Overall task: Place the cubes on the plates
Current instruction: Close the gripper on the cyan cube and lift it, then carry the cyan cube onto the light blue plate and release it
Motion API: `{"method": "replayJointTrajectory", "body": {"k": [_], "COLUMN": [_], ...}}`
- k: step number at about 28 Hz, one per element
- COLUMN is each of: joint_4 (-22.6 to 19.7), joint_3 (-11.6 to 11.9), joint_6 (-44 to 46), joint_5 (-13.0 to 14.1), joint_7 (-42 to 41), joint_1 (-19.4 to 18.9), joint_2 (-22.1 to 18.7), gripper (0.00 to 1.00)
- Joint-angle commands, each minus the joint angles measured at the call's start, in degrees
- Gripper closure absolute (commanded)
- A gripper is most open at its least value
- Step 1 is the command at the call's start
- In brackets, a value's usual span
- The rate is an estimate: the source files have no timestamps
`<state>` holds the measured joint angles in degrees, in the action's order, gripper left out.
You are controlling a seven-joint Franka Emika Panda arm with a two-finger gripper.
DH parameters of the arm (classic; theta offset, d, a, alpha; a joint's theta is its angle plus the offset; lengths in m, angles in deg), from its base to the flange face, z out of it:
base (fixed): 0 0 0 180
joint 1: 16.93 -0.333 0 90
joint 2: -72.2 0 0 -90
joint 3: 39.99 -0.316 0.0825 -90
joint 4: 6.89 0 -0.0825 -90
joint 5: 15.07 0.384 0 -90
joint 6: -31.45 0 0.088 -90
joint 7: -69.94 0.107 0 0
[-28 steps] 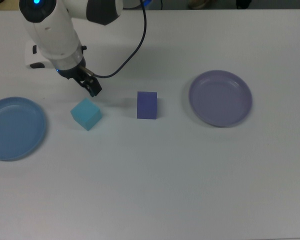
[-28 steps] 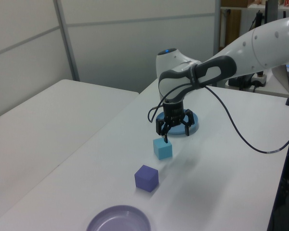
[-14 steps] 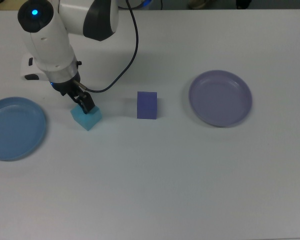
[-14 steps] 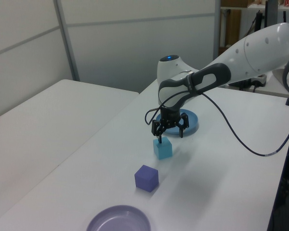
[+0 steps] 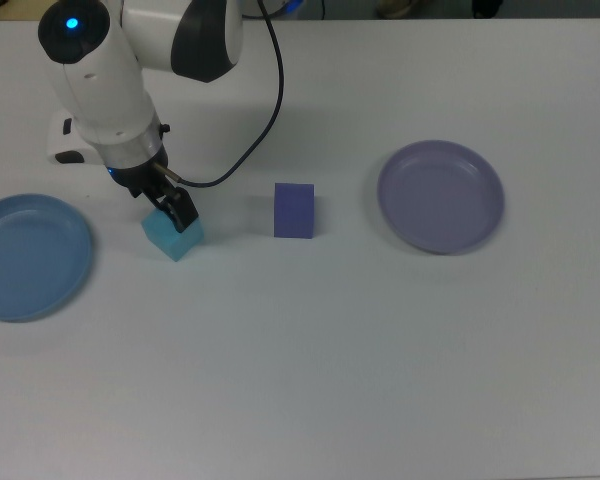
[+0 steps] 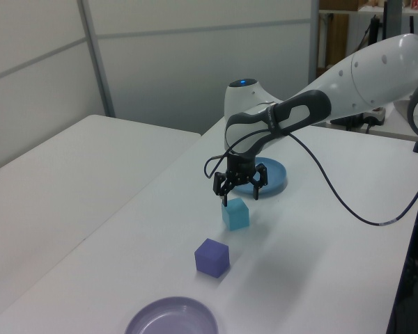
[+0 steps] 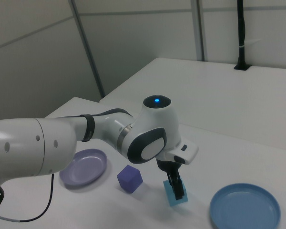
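Note:
The light cyan cube (image 5: pixel 170 238) sits on the white table between the light blue plate (image 5: pixel 30 255) and the blue-violet cube (image 5: pixel 294 210). My gripper (image 5: pixel 178 214) hangs right over the cyan cube, open, with its black fingers spread at the cube's top edges. The left view shows the gripper (image 6: pixel 239 197) just above the cyan cube (image 6: pixel 235 216), and the blue plate (image 6: pixel 273 182) lies behind it. The blue-violet cube (image 6: pixel 212 257) rests on the table apart from both plates. The pale lavender plate (image 5: pixel 441 196) lies bare at the top view's right.
A black cable (image 5: pixel 270 90) loops from the arm over the table behind the cubes. The white arm reaches in from the left view's right edge. A second white table (image 6: pixel 56 174) stands across a gap at the left view's left.
The gripper came from beside the cyan cube to right above it and dropped lower. Neither cube has moved, nor have the plates.

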<state>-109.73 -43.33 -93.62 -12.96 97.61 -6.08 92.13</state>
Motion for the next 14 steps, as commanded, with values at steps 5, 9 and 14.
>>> {"method": "replayJointTrajectory", "body": {"k": [5, 9, 14], "joint_4": [0.89, 0.98, 2.56], "joint_3": [0.09, 0.35, 0.7], "joint_6": [-1.49, -2.9, -2.99], "joint_5": [0.44, -0.27, 0.52], "joint_7": [-0.42, -0.33, -0.16], "joint_1": [-2.68, -2.77, -1.71], "joint_2": [3.45, 3.89, 3.8], "gripper": [0.0, 0.08, 0.45]}}
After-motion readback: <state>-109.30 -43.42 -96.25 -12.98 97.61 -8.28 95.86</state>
